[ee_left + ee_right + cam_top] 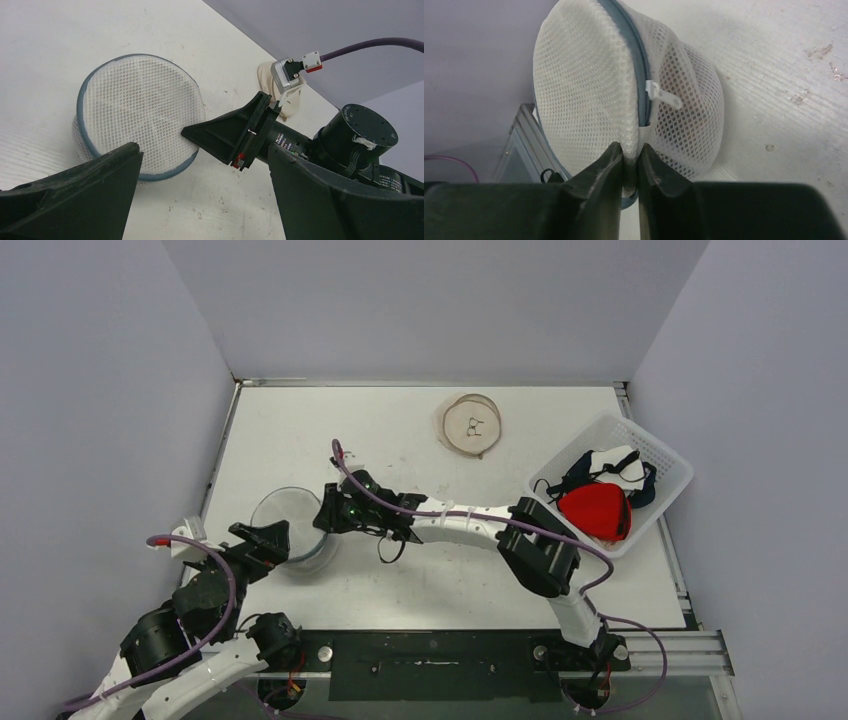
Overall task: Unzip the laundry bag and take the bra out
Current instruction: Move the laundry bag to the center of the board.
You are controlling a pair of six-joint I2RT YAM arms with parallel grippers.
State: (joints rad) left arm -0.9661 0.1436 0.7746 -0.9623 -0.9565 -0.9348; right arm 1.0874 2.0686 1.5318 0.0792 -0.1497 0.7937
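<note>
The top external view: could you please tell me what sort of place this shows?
Most likely a robotics lab test cell: a white table boxed in by plain grey walls, two arms bolted at its near edge, and staged props, a mesh laundry bag and a white basket of bras.

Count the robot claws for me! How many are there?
2. The left claw stands wide open beside the mesh bag, near the table's left side. The right claw pinches the bag's edge. None seem hidden.
</note>
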